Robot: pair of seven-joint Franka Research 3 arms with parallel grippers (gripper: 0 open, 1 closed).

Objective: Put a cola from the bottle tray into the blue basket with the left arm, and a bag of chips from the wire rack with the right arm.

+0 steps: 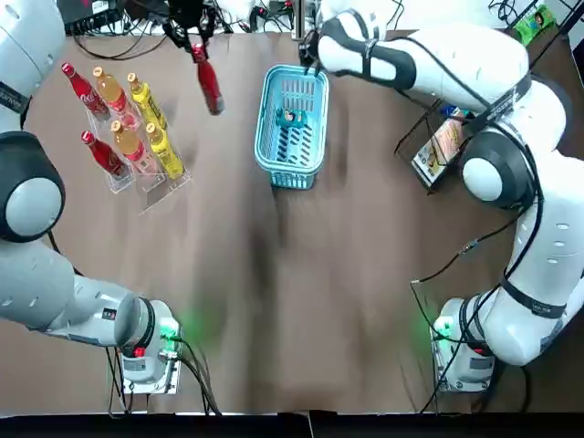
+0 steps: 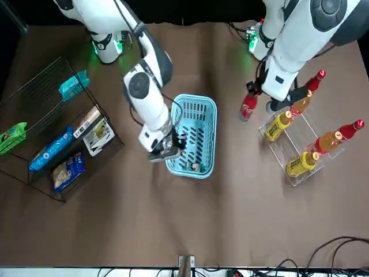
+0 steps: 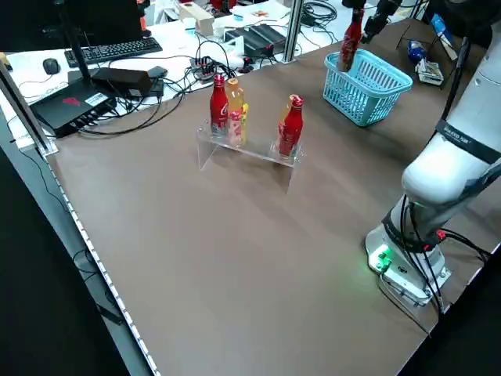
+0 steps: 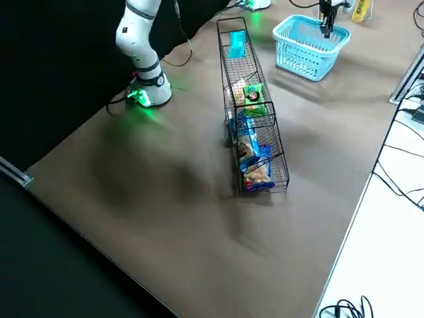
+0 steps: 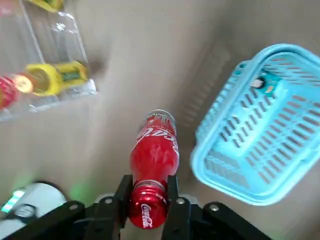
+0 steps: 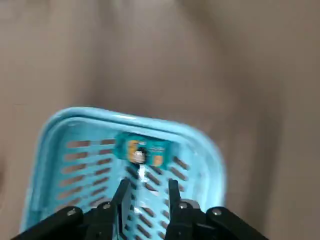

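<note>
Cola [image 1: 208, 84] hangs clamped in left pincer [image 5: 148, 192] near basket [image 1: 290, 178]; right pincer [image 6: 146, 190], parted and empty, hovers over its rim.

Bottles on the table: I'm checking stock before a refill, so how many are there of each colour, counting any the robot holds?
Red cola bottles: 3 (one of them held by the neck in the left claw)
Orange bottles: 2
Yellow bottles: 2
Total: 7
</note>
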